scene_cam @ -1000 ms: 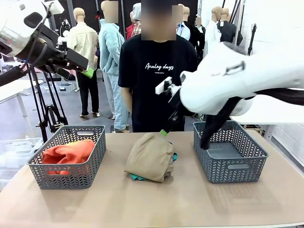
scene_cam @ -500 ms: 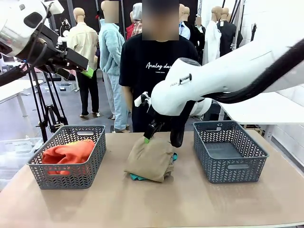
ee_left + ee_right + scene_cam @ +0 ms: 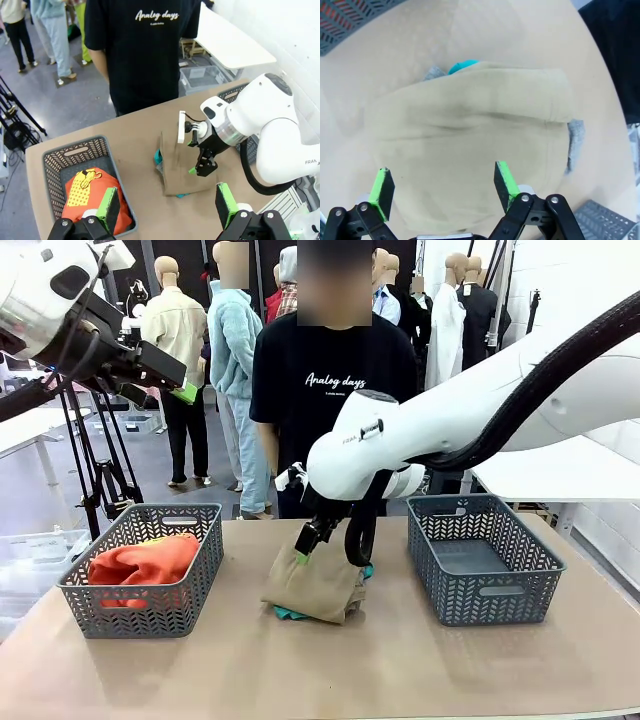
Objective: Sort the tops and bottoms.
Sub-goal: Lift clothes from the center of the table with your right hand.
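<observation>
- Having been swung off the grey plastic mesh basket (image 3: pixel 485 580), the right gripper (image 3: pixel 330 548) is now spread just above the folded tan cloth T-shirt (image 3: pixel 315 585), mid-table.
- Left gripper (image 3: pixel 167 205) is held spread too; a grab is expected next.

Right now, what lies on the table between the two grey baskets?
Front view: the tan T-shirt, atop other garments, with the right gripper open over it.

A pale brown tabletop (image 3: pixel 330 665) fills the lower part of the front view. Beyond it lies a smooth grey floor (image 3: pixel 30 495), evenly lit (no hard shadows). A white wall (image 3: pixel 575 280) closes the upper right. A white side table (image 3: pixel 25 425) stands at the left edge and a second white table (image 3: pixel 560 475) at the right. A black tripod (image 3: pixel 100 455) stands at left, with a clear plastic box (image 3: pixel 25 555) at lower left.
</observation>
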Robot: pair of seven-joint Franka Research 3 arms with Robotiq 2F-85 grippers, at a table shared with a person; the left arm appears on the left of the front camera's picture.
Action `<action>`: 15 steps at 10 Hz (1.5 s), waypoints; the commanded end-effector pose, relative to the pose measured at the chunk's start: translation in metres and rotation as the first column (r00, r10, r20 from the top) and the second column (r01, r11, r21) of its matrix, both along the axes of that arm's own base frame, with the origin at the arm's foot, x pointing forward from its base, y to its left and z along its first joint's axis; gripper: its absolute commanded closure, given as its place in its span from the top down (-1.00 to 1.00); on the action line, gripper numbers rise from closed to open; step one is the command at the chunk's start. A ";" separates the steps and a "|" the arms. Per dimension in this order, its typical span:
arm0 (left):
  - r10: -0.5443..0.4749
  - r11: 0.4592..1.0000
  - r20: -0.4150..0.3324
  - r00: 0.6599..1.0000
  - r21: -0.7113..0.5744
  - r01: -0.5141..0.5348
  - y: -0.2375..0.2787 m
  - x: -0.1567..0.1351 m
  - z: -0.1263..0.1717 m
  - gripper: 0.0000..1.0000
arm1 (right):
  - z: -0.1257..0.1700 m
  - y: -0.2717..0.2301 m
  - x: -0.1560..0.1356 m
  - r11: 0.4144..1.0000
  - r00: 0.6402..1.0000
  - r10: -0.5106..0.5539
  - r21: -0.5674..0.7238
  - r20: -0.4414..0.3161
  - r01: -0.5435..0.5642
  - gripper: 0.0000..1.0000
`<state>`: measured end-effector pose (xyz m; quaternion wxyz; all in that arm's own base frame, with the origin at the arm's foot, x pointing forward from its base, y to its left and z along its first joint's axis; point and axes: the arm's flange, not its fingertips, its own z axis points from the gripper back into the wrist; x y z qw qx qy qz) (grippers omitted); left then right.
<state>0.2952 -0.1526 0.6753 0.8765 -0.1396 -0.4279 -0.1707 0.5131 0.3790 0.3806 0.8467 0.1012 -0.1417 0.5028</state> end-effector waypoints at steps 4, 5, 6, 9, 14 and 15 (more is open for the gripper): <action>-0.018 1.000 -0.001 1.000 -0.011 0.018 0.001 -0.001 -0.001 1.00 | -0.013 0.011 0.003 0.994 1.000 -0.022 -0.107 -0.006 0.021 1.00; -0.018 1.000 -0.001 1.000 -0.011 0.018 0.001 -0.001 -0.001 1.00 | -0.016 0.010 0.004 0.992 1.000 -0.025 -0.122 -0.010 0.024 1.00; -0.018 1.000 -0.001 1.000 -0.011 0.018 0.001 -0.001 -0.001 1.00 | -0.019 0.010 0.004 0.991 1.000 -0.025 -0.131 -0.012 0.024 0.94; -0.018 1.000 -0.001 1.000 -0.011 0.018 0.001 -0.001 -0.001 1.00 | -0.028 0.010 0.003 0.989 0.999 -0.017 -0.149 -0.029 0.012 0.40; -0.018 1.000 -0.001 1.000 -0.011 0.018 0.001 -0.001 -0.001 1.00 | -0.031 0.008 0.000 0.987 0.999 -0.012 -0.160 -0.051 0.003 -1.00; -0.018 1.000 -0.001 1.000 -0.011 0.018 0.001 -0.001 -0.001 1.00 | -0.031 0.007 -0.001 0.987 0.998 -0.013 -0.158 -0.054 0.005 -1.00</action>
